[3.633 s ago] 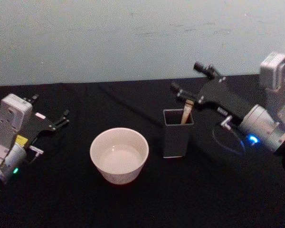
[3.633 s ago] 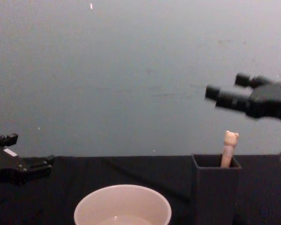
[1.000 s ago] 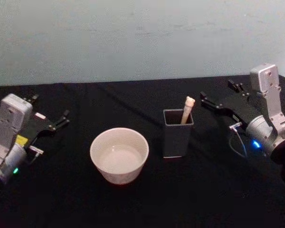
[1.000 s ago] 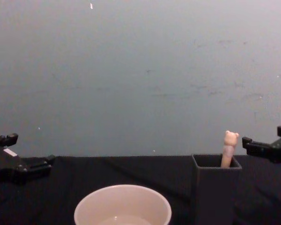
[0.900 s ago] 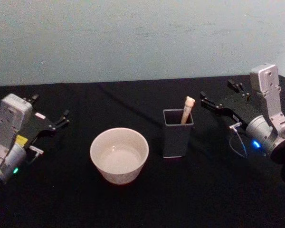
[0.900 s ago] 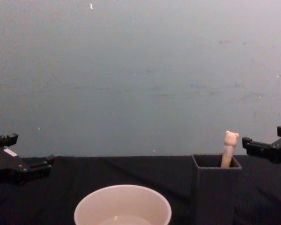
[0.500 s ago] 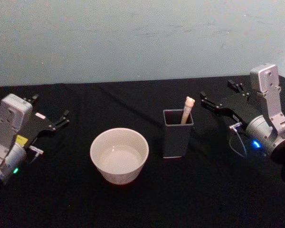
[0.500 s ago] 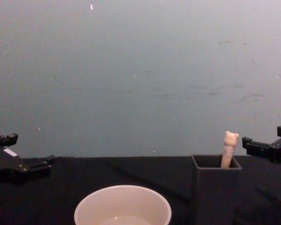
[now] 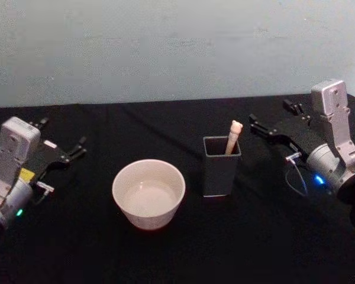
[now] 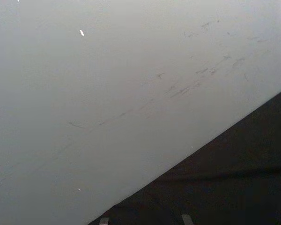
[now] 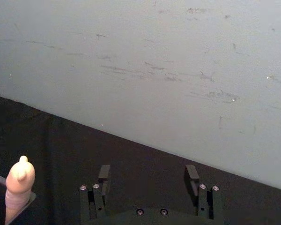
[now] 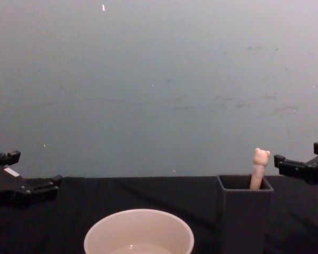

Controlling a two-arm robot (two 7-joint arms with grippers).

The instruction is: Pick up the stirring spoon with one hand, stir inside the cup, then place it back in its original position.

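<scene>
Big black table [image 9: 183,254] under it all, grey wall [image 9: 165,47] behind. Out at the left edge, the left gripper [image 9: 62,148], fingers spread, holding nothing. Over on the right, the right gripper [image 9: 275,120], also spread and holding nothing, close beside the holder. Near the middle, the round cream cup [image 9: 148,193]. Just beside it, the tall dark grey holder [image 9: 220,166]. Inside the holder, the stirring spoon [image 12: 259,168], leaning a little, bear head poking out on top.
</scene>
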